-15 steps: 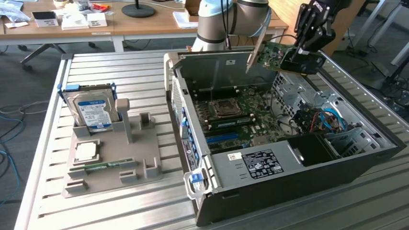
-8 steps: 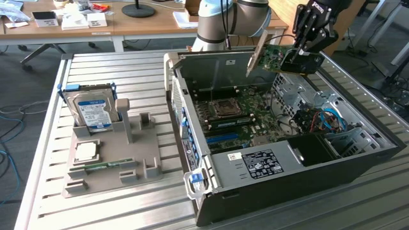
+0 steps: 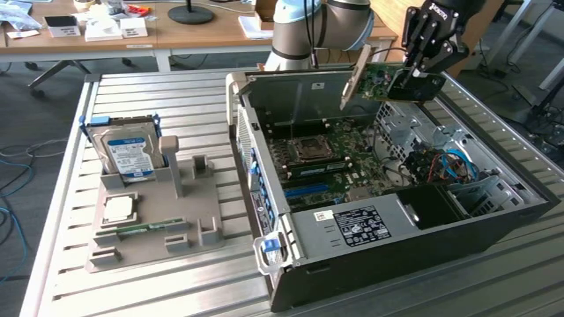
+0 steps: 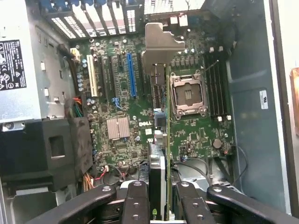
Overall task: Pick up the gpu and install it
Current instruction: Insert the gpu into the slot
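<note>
The gripper (image 3: 416, 78) is up over the open computer case (image 3: 397, 264), and it's clamped on the graphics card (image 3: 377, 76), one finger on each face. The card hangs in the air above the far end of the case, clear of everything below it, with its silver end bracket (image 3: 355, 74) tilted toward the exterior view's left.

From the wrist view, the card (image 4: 161, 172) runs edge-on between the black fingers (image 4: 135, 205), and its bracket (image 4: 161, 46) is out in front. Beneath it lies the green motherboard (image 4: 121, 93) with its blue slot (image 4: 131, 74) and the empty processor socket (image 4: 188, 94).

Over on the metal table (image 3: 158, 290), well apart from the case, a grey holder (image 3: 189, 218) carries a hard drive (image 3: 128, 155) standing upright, a processor chip (image 3: 119, 209) and a narrow memory stick (image 3: 141, 228).
</note>
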You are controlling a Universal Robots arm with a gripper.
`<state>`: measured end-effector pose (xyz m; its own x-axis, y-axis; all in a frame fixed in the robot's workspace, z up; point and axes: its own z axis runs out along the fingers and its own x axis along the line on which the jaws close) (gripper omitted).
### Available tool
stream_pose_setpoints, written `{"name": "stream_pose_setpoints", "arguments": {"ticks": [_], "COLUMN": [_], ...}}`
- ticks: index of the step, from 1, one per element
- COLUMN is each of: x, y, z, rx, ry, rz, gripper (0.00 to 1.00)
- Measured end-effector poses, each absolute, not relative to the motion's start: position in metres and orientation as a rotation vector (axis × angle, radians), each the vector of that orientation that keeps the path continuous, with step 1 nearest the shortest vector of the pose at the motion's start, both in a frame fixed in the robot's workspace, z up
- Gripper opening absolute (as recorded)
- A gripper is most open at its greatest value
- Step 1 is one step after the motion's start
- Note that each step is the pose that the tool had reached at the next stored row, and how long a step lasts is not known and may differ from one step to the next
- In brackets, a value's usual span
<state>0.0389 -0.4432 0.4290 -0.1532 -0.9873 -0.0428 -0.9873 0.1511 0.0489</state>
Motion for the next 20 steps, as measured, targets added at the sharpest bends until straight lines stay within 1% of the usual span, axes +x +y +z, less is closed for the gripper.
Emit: {"name": "stream_pose_setpoints", "arguments": {"ticks": [9, 20], "x": [0.037, 0.026], "y": [-0.443, -0.444], "z": [0.425, 0.416], "rx": [-2.053, -2.079], "ry": [2.324, 2.282], "rz": [0.061, 0.048], "gripper": [0.27, 0.27]}}
